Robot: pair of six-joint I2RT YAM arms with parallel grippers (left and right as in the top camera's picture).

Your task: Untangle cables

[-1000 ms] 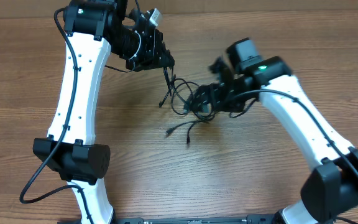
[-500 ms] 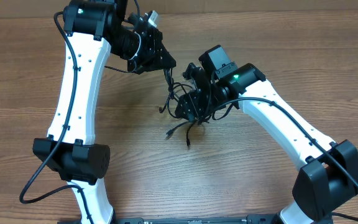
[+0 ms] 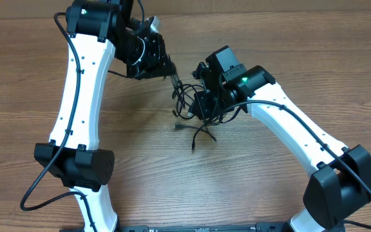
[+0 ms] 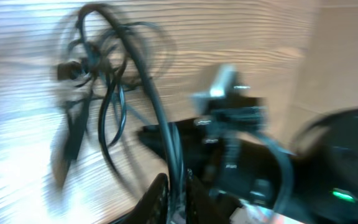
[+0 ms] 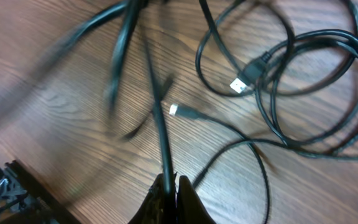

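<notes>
The cables form a loose black tangle on the wooden table between my two arms, and two free ends trail toward the front. My left gripper is at the tangle's back left, starting to open at one strand that rises from the blurred loops. My right gripper sits at the tangle's right side. It is shut on another strand, with loops and two silver-tipped plugs lying beyond it.
The wooden table stretches around the tangle. The left arm's white links stand at the left and the right arm's links at the right. A black rail runs along the front edge.
My right arm swung left into the tangle and its jaws closed on a strand. My left gripper moved toward the front and left a little, and the tangle shifted with it.
</notes>
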